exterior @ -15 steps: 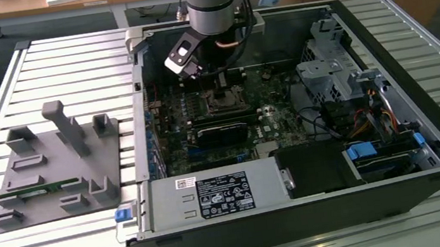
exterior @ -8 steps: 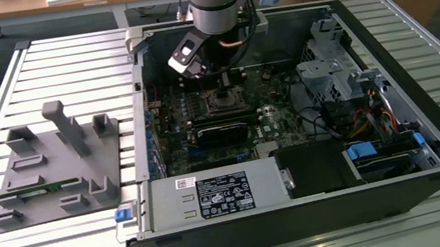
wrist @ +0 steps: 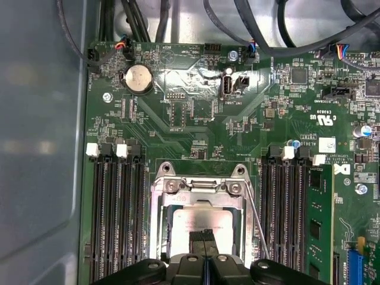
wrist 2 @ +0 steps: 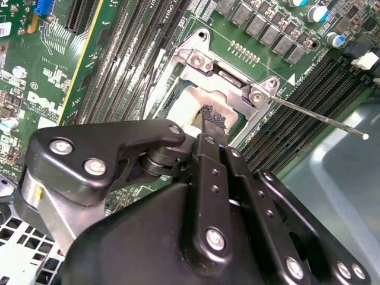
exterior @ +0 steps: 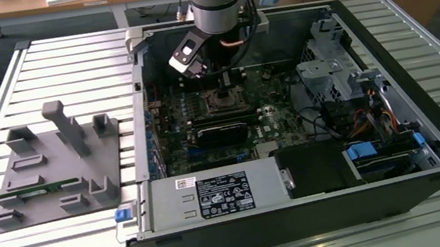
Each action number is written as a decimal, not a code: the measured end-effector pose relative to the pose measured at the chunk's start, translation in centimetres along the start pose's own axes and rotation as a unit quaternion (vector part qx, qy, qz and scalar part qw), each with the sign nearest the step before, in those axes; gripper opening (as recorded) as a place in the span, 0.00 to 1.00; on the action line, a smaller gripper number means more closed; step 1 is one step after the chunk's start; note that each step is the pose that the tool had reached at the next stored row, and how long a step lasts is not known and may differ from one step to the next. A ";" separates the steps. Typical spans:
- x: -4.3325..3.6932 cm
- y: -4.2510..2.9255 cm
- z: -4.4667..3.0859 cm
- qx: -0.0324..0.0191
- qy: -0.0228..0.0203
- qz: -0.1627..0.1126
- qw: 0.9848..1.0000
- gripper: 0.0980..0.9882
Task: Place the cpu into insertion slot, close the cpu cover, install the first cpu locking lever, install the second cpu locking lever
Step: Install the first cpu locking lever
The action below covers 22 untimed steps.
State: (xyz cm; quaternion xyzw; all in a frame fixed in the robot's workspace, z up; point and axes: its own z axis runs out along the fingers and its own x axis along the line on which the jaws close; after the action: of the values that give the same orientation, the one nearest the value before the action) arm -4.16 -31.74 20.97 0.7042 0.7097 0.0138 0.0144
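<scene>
My gripper (wrist 2: pixel 212 114) hangs over the insertion slot (exterior: pixel 219 102) inside the open computer case. Its two black fingers are pressed together, shut, with nothing between them. In both wrist views their tips stand at the middle of the socket, on or just above the cpu (wrist: pixel 185 221). The cpu shows its silvery-grey top inside the socket. The cpu cover (wrist: pixel 202 187) is a silvery metal frame lying down around the chip. A thin metal locking lever (wrist 2: pixel 320 119) sticks out free from one corner of the frame, also seen as a thin rod, the lever (wrist: pixel 256 222), beside the socket.
Long black memory slots (wrist: pixel 116 219) flank the socket on both sides. A black card (exterior: pixel 221 133), a power supply (exterior: pixel 212 196) and drive cages (exterior: pixel 329 77) fill the case. A grey fixture (exterior: pixel 51 168) with a green module stands at the exterior view's left.
</scene>
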 end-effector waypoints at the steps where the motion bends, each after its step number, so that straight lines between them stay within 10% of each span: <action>1: 0.00 0.00 -0.02 0.000 0.000 0.000 1.000 0.01; 22: 0.00 0.02 -0.51 0.000 0.000 0.000 1.000 0.01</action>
State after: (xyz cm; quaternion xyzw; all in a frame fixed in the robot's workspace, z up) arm -4.16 -31.75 21.48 0.7042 0.7097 0.0140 0.0144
